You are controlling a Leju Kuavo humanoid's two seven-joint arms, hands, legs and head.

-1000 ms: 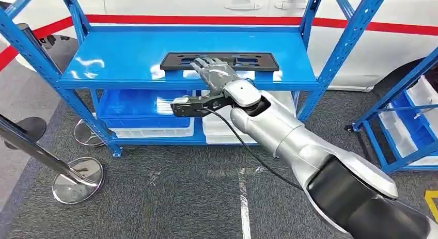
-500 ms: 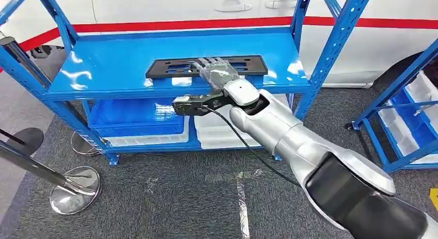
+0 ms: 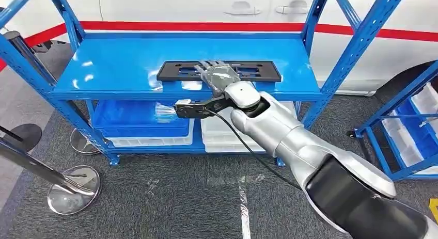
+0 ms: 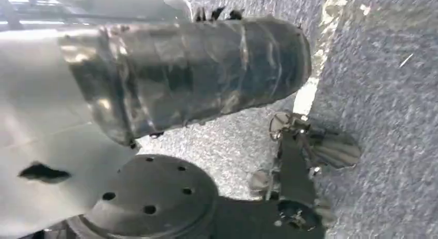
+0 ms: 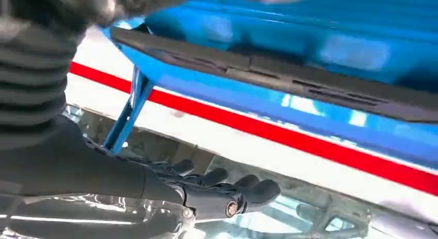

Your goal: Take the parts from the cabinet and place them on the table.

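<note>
Our right hand (image 3: 217, 75) lies over the black part (image 3: 219, 71) on the cabinet's top shelf (image 3: 119, 68), fingers extended; whether it grips, we cannot tell. Nothing is moved yet.

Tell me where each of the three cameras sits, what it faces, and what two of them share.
Head view: high on the body, looking forward and down at the blue rack; the right hand reaches over the black part.
Left wrist view: on the hanging arm, facing the grey carpet.
Right wrist view: behind the right hand, looking along the black part.
Shared: head and right wrist views both show the black part and the right hand.
</note>
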